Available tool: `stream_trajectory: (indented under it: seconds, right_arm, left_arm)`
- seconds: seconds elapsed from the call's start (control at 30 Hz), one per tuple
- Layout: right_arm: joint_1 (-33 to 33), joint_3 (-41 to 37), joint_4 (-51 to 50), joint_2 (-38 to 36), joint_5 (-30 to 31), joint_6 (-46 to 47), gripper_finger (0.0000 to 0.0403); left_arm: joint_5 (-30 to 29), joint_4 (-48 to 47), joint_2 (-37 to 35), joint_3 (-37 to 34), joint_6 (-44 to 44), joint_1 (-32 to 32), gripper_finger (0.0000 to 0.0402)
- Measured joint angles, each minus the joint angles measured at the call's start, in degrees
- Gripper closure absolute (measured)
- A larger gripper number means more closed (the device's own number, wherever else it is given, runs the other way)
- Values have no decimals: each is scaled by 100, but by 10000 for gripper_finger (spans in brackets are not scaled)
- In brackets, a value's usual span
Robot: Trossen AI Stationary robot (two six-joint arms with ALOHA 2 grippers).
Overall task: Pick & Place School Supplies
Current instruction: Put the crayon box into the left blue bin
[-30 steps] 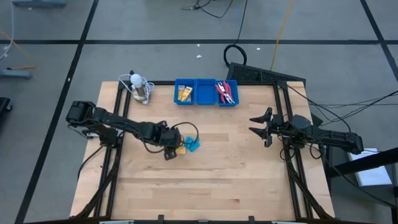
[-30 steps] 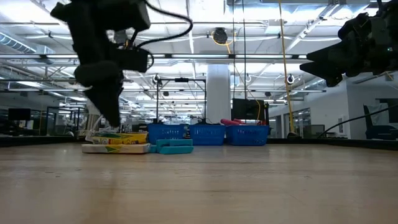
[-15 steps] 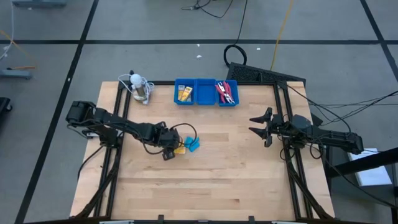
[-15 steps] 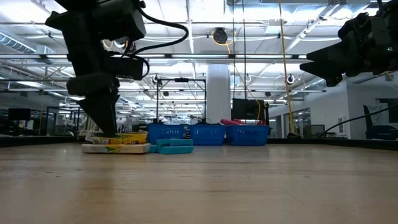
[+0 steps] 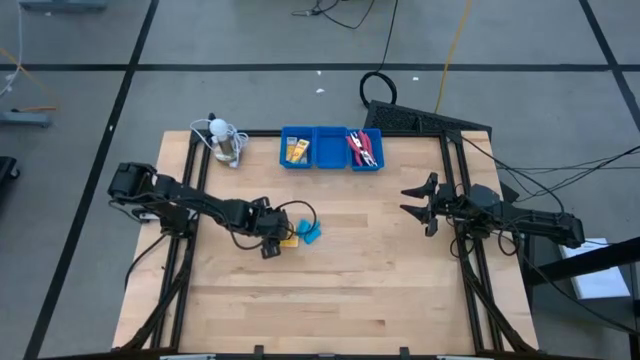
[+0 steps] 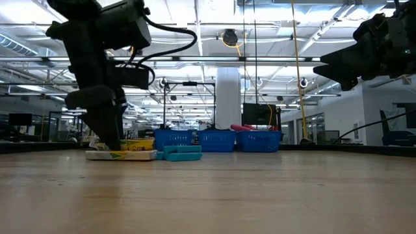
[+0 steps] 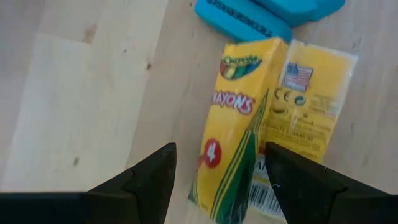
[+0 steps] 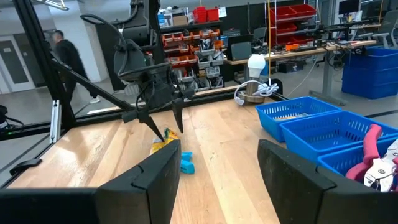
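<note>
From above, the left gripper hangs over the middle-left of the wooden table, just beside a yellow crayon packet with a light-blue eraser touching its right side. At the far edge sits the blue tray: more yellow packets lie in its left compartment, the middle one looks bare, and red-handled pliers fill the right one. A white round object with a coiled cable stands at the far left corner. The right gripper waits at the right edge, well apart from everything. The near half of the table is open wood, as is the stretch between the two arms.

At table height, the left gripper's fingertips reach down to the crayon packet, which lies flat, with the eraser beside it. The tray stands well behind. The right gripper hangs high above the table.

The left wrist camera shows two packets side by side and touching: a box printed with crayons and a numeral, and a plain yellow one with a barcode. Two light-blue erasers lie just past them. The jaws stand apart with the printed box between them, holding nothing.

From the right wrist, its own jaws are spread wide and empty; the left gripper stands over the packet and eraser, with pliers in the tray.
</note>
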Motion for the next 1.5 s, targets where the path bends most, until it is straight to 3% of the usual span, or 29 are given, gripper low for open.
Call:
stream_trajectory:
  seconds: [0.3, 0.7, 0.93, 1.13, 1.3, 1.5]
  right_arm:
    - [0, 0, -22, 0, 2, 0, 195]
    - [0, 0, -20, 0, 0, 0, 198]
    - [-1, 0, -20, 0, 0, 1, 196]
    - [0, 0, -20, 0, 0, 0, 199]
    - [0, 0, -22, 0, 0, 0, 196]
    - [-1, 0, -21, 0, 0, 0, 197]
  left_arm:
    - [-20, 82, 44, -32, -22, 122, 156]
    - [700, 82, 44, -32, -57, 543, 156]
    - [428, 64, 55, -39, 38, 949, 156]
    - [-585, 74, 55, -39, 2, 1190, 156]
    - [-640, 236, 55, -39, 270, 1245, 156]
    - [-623, 514, 55, -39, 1717, 1250, 156]
